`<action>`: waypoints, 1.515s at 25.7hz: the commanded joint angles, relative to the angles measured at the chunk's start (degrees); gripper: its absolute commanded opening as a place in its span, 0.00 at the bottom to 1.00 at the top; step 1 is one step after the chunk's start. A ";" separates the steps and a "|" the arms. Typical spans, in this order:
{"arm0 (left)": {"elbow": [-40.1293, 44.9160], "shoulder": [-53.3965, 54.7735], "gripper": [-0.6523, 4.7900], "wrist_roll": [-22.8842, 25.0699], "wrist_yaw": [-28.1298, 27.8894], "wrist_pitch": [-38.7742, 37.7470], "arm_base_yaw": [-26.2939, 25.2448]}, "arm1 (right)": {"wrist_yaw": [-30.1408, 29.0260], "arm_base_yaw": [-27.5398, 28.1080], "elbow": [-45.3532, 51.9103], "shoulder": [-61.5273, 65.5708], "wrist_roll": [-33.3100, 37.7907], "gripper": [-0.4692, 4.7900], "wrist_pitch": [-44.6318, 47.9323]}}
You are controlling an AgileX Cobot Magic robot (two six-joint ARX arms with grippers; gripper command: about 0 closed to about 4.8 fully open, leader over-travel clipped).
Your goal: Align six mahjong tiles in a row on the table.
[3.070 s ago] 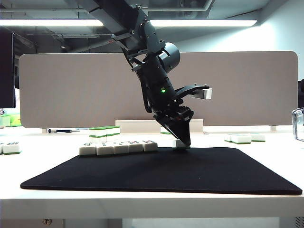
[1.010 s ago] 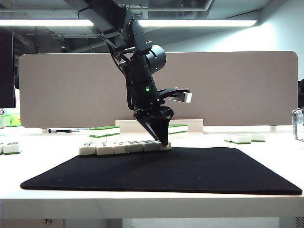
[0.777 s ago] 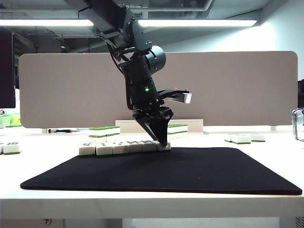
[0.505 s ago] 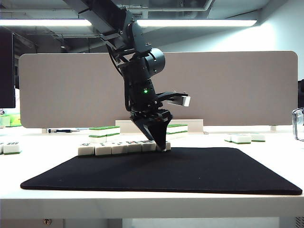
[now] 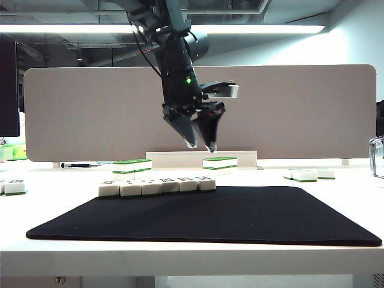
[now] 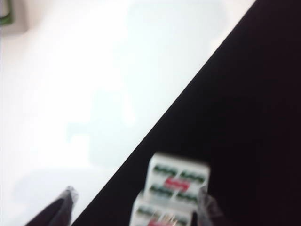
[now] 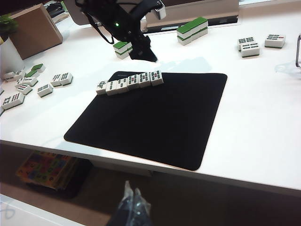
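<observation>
Six white mahjong tiles (image 5: 157,186) lie side by side in a row along the far edge of the black mat (image 5: 240,216) on the white table (image 5: 348,186). The right wrist view shows the same row of tiles (image 7: 130,81). My left gripper (image 5: 201,146) hangs open and empty well above the row's right end. Its blurred wrist view shows the end tile (image 6: 178,176) below, between the spread fingertips (image 6: 68,198) of the left gripper (image 6: 136,207). My right gripper (image 7: 132,197) is shut, high in front of the table edge, far from the tiles.
Tile stacks with green tops (image 5: 131,167) (image 5: 219,162) stand behind the row. More tiles lie at the right (image 5: 308,174) and the far left (image 5: 14,186). A grey partition panel (image 5: 312,108) closes the back. Loose tiles (image 7: 28,87) and a brown box (image 7: 33,29) sit at the table's left.
My left gripper set the sixth tile against the row's right end, opened, and rose clear above it. The row now stands free. The right gripper's earlier position is not shown.
</observation>
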State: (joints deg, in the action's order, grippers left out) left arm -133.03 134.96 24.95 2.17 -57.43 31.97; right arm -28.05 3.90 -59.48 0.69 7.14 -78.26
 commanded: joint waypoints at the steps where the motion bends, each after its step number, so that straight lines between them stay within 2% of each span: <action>1: -0.70 -0.79 0.73 -0.35 -5.99 -4.31 -0.74 | 0.11 -0.04 -0.07 -0.70 -0.13 0.09 0.94; 2: -0.68 -1.05 0.72 -0.35 -6.25 -4.92 -1.25 | 0.11 -0.04 -0.07 -0.70 -0.13 0.09 0.94; 5: -0.66 -1.79 0.56 -0.39 -5.92 -7.34 -2.91 | 0.09 -0.02 -0.07 -0.70 -0.11 0.09 0.92; 11: 2.12 -5.31 0.53 -0.39 -5.97 -7.43 -6.32 | 0.13 -0.02 -0.07 -0.70 -0.13 0.09 0.96; 12: 3.93 -6.95 0.36 -0.39 -5.95 -7.21 -7.91 | 0.57 -0.02 -0.07 -0.70 -0.13 0.09 0.98; 13: 5.44 -8.20 0.27 -0.44 -5.95 -7.26 -9.35 | 1.70 -0.02 -0.07 -0.70 -0.13 0.09 0.94; 18: 8.02 -9.92 0.21 -4.70 -5.31 -11.52 -15.41 | 2.67 -0.02 -0.07 -0.70 -0.11 0.09 0.92; 21: 9.11 -9.92 0.21 -7.61 -0.33 -11.82 -17.92 | 2.64 -0.02 -0.07 -0.70 -0.11 0.09 0.90; 23: 10.54 -9.92 0.20 -7.82 3.48 -11.52 -19.04 | 2.67 -0.02 -0.07 -0.70 -0.11 0.09 0.92; 25: 13.03 -9.92 0.20 -7.80 4.57 -9.86 -19.54 | 2.67 -0.02 -0.07 -0.70 -0.11 0.09 0.96; 27: 15.45 -9.92 0.15 -7.30 4.31 -9.03 -19.56 | 2.67 -0.02 -0.07 -0.70 -0.11 0.09 0.94; 30: 20.09 -9.90 0.15 -6.08 4.52 -6.23 -19.54 | 2.67 -0.02 -0.07 -0.70 -0.11 0.09 0.94; 37: 23.74 -9.90 0.15 -6.40 4.81 -2.69 -19.50 | 2.64 -0.02 -0.07 -0.70 -0.11 0.09 0.96; 39: 25.18 -9.90 0.15 -6.34 7.23 -2.62 -19.50 | 2.64 -0.02 -0.07 -0.70 -0.11 0.09 0.92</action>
State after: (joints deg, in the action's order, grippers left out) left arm -108.14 125.45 18.48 7.75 -60.25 12.45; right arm -25.50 3.90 -59.46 0.69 7.11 -78.28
